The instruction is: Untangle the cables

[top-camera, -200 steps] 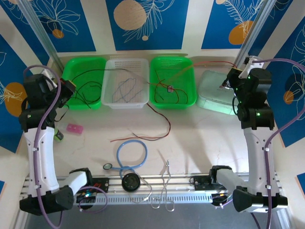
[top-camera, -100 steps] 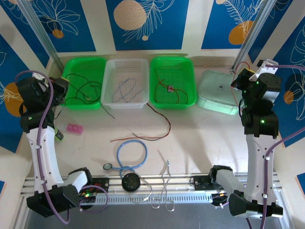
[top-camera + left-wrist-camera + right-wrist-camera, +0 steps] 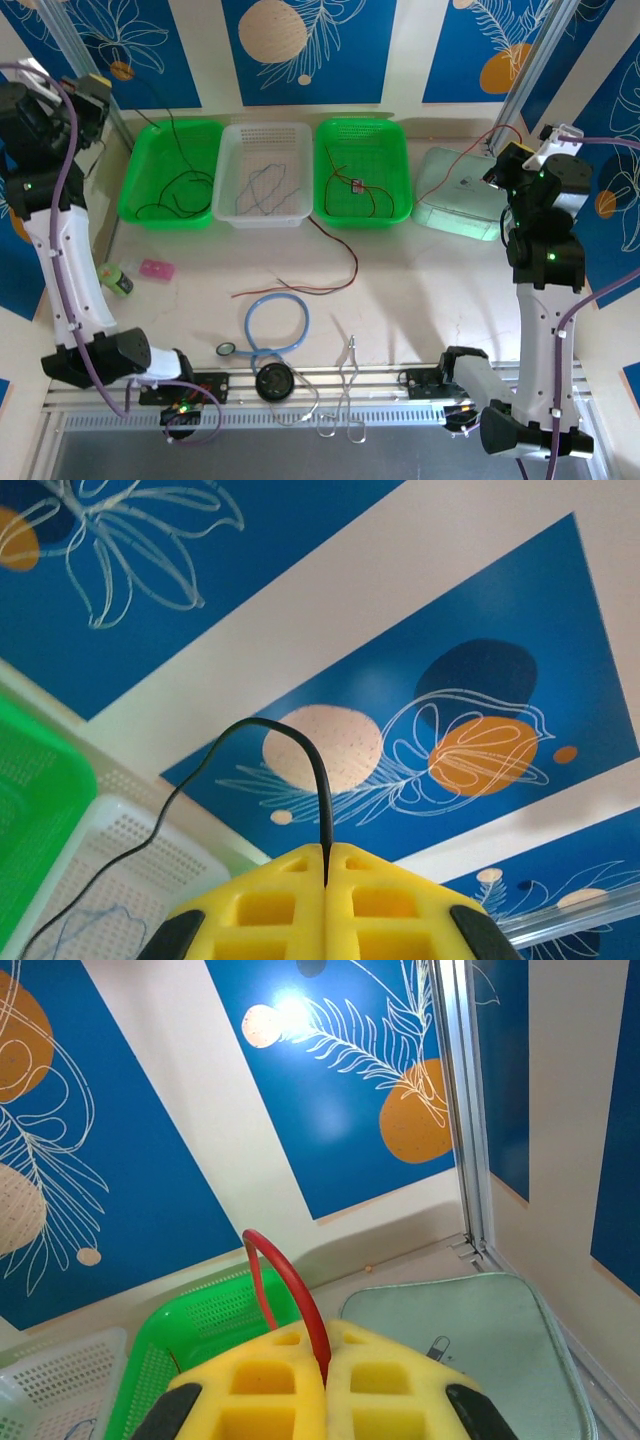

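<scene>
Two robot arms stand raised at opposite sides of a pale desk, each holding one thin cable high, probably to draw it clear of its neighbours. The left gripper, above the far left corner, has its yellow jaws pressed together on a black cable, which trails down into the left green basket at the desk's far edge. The right gripper, above the far right corner, is likewise clamped tight on a red cable. Its slack hangs over a pale green lid. Between the left and the right green basket, a white basket holds a bluish-grey cable. Another red strand lies loose mid-desk near a light-blue tube loop. Behind, blue wall panels carry white leaf drawings and orange circles.
</scene>
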Controlling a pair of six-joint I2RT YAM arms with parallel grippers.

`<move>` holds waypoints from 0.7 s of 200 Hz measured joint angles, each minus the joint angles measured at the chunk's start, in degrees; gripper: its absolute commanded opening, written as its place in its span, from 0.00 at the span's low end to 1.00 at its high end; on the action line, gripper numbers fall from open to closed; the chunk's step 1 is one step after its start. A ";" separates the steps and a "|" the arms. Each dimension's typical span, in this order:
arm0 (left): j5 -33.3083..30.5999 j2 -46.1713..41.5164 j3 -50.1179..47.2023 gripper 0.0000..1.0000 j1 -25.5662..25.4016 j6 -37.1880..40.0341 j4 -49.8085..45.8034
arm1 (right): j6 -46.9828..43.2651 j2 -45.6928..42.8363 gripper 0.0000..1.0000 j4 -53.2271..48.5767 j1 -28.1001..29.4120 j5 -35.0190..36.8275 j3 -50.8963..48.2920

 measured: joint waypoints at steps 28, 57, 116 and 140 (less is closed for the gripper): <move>-1.01 5.40 8.31 0.00 0.02 1.79 -0.17 | 0.00 -0.39 0.00 -0.07 -0.09 -0.70 0.00; -3.23 8.13 8.98 0.00 0.02 5.14 -1.64 | 0.02 -0.70 0.00 -0.28 -0.20 -1.44 0.00; -13.33 8.98 -5.22 0.00 -0.61 15.08 -4.44 | -0.22 -1.18 0.00 -1.27 -0.20 -1.90 0.00; -17.42 10.80 -10.32 0.00 -2.01 18.69 -4.85 | -0.22 -1.18 0.00 -1.29 -0.20 -2.60 0.02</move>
